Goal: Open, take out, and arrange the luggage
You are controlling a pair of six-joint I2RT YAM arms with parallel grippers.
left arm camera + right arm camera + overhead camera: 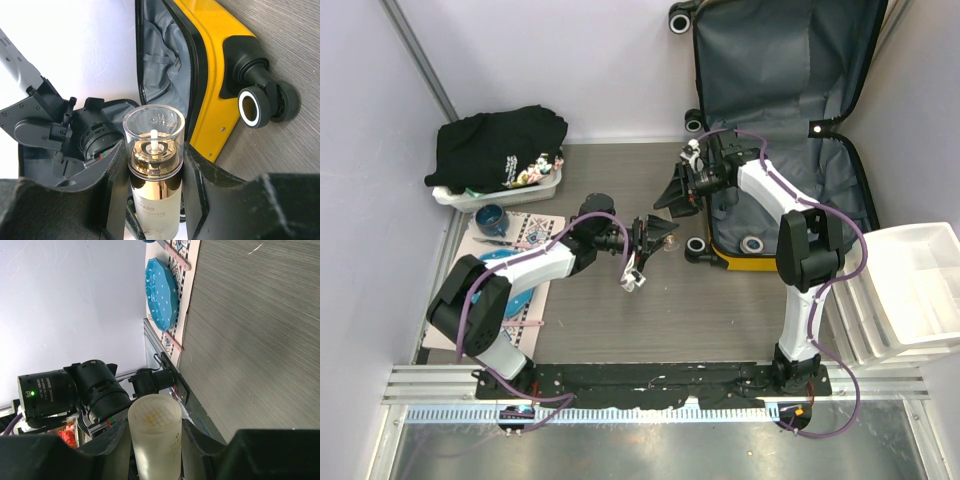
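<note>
Status then: the large yellow hard-shell suitcase (215, 70) was open with its grey lining showing, so step one was done. It sat straight ahead of my left claw (154, 155), just past the fingertips, and behind my right claw (155, 426). Left claw was clamped at a middling width on a frosted cream bottle with gold collar and clear round cap (152, 210), cap end towards its camera. Right claw's fingers hugged both sides of a blunt frosted end (154, 407). I judged that to be the base of the same bottle, i.e. a mid-air hand-over with both claws on it. Already out, well behind my left claw: a black garment (495, 145) in a white plastic basket (455, 198), and a dark blue mug (490, 215) and blue dotted plate (162, 295) on a patterned mat (538, 235). Left to do, as I read it: set the bottle down, then check the lower shell, which my right arm hid. Count: one suitcase with three black wheels visible from above, one bottle, one garment, one basket, one mug, one plate, one mat. There was also a stack of white drawer bins (920, 270) outboard of my right arm, number unclear.
</note>
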